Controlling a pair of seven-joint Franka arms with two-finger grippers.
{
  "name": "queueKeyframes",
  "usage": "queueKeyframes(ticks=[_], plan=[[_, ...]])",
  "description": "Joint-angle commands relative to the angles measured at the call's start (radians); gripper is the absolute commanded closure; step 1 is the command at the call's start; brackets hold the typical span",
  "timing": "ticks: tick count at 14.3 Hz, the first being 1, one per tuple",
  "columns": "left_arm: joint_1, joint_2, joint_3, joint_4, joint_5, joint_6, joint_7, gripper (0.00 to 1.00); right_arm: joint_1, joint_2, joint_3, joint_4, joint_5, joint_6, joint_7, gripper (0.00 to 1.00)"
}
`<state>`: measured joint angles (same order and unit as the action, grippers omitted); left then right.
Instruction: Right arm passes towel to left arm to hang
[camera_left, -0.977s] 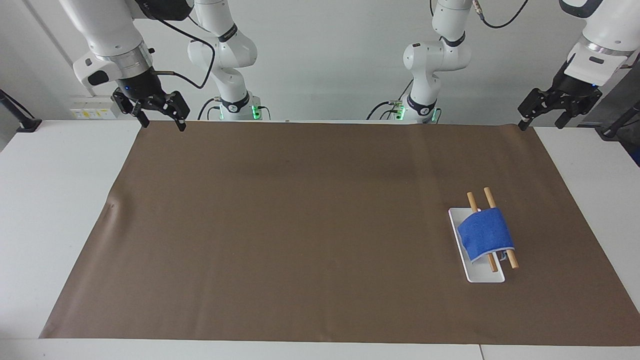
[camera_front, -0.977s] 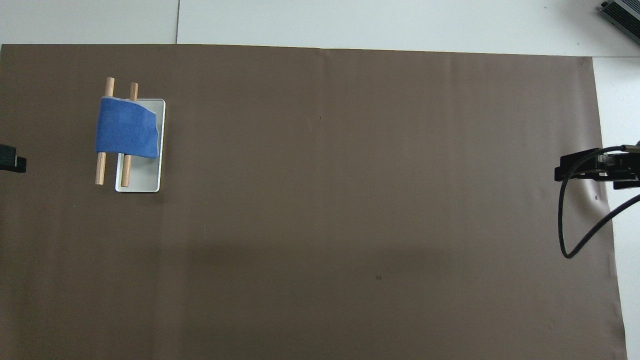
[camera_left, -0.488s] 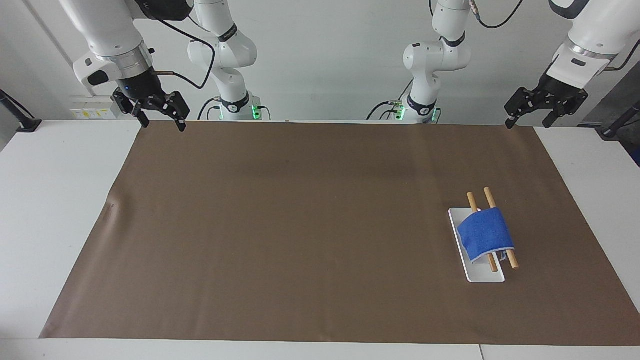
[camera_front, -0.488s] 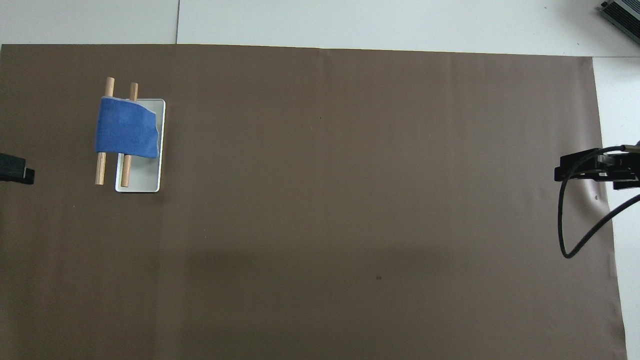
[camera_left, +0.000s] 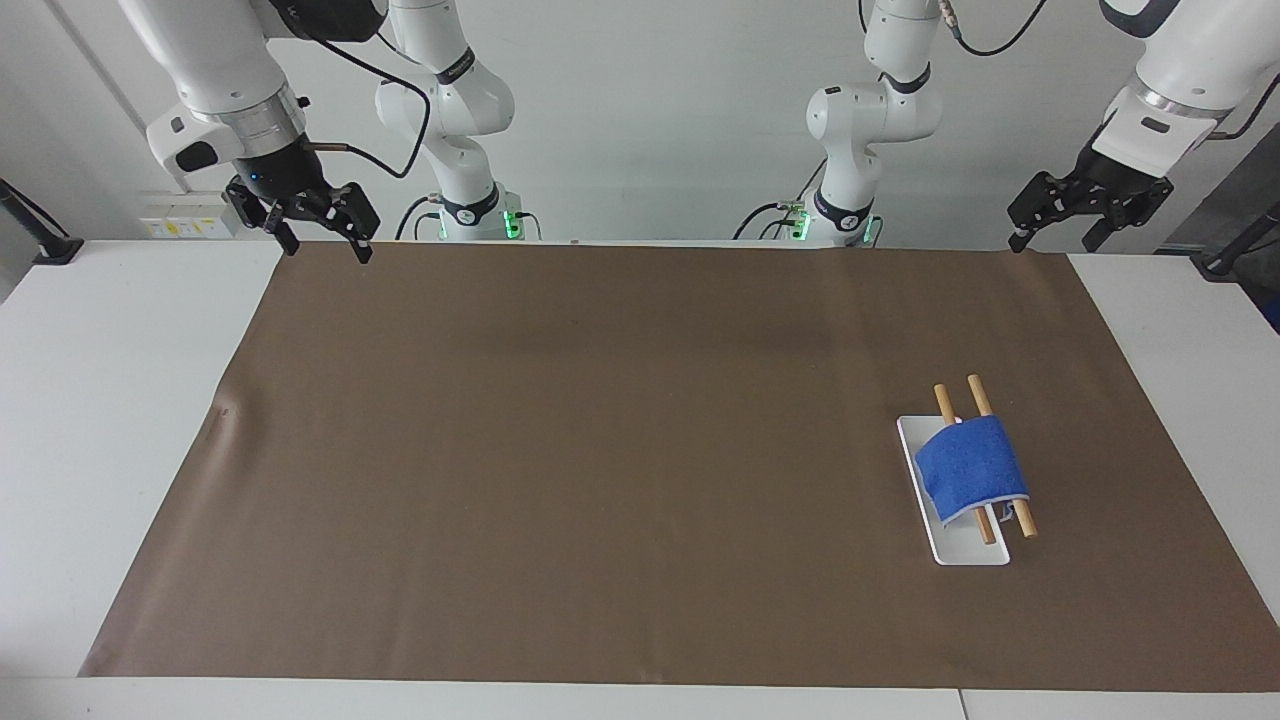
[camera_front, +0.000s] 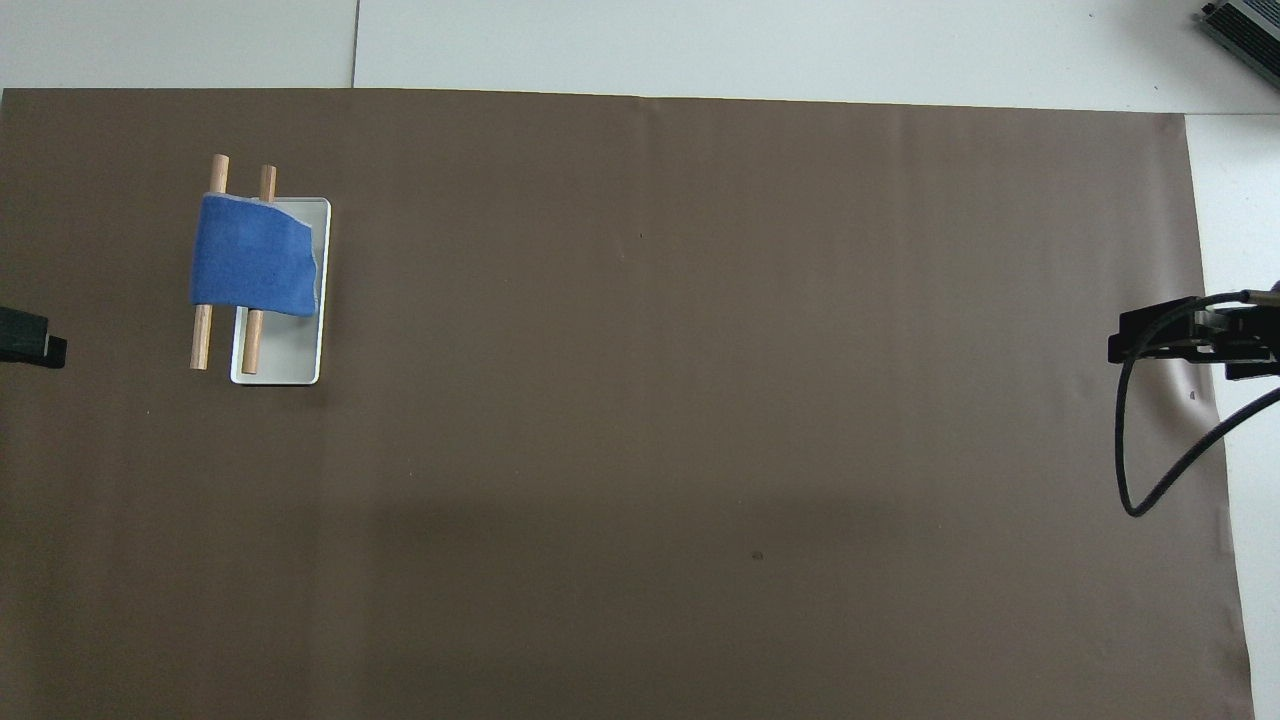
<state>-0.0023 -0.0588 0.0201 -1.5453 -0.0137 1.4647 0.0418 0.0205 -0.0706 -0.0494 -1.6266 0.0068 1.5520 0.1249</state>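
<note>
Both grippers hang high over the two ends of the mat, neither holding anything. Right gripper (camera_left: 318, 232) hangs over the middle of the brown mat's edge at the right arm's end, fingers spread apart, nothing between them; in the overhead view only its black body and looped cable poke in at the edge (camera_front: 1190, 335). Right arm (camera_left: 215, 85) waits there. Left gripper (camera_left: 1060, 222) is in the air by the middle of the mat's edge at the left arm's end, fingers apart too, empty; overhead shows only a black tip of it at the frame edge (camera_front: 30, 338). Left arm (camera_left: 1175, 70) slants down to it from above. Farther out from the robots, toward the left arm's end of the mat, stands a small white base (camera_left: 960, 550) with two wooden rods (camera_left: 1022, 520) lying side by side above it. The towel (camera_left: 970, 468) is draped across both rods, covering their middle, rod ends sticking out on either side. One towel edge hangs down over the base (camera_front: 300, 365). Towel (camera_front: 250, 255) is well apart from both grippers.
</note>
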Motion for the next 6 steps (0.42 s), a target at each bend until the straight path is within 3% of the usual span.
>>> queueKeyframes(ticks=[1,6], plan=[[-0.002,-0.024,-0.006,-0.027,0.018,0.019,0.018,0.0,-0.002,-0.006,0.005,-0.012,0.007,0.002,0.018,0.0],[-0.007,-0.024,-0.008,-0.027,0.018,0.023,0.015,0.0,-0.002,-0.006,0.005,-0.012,0.007,0.002,0.018,0.0]])
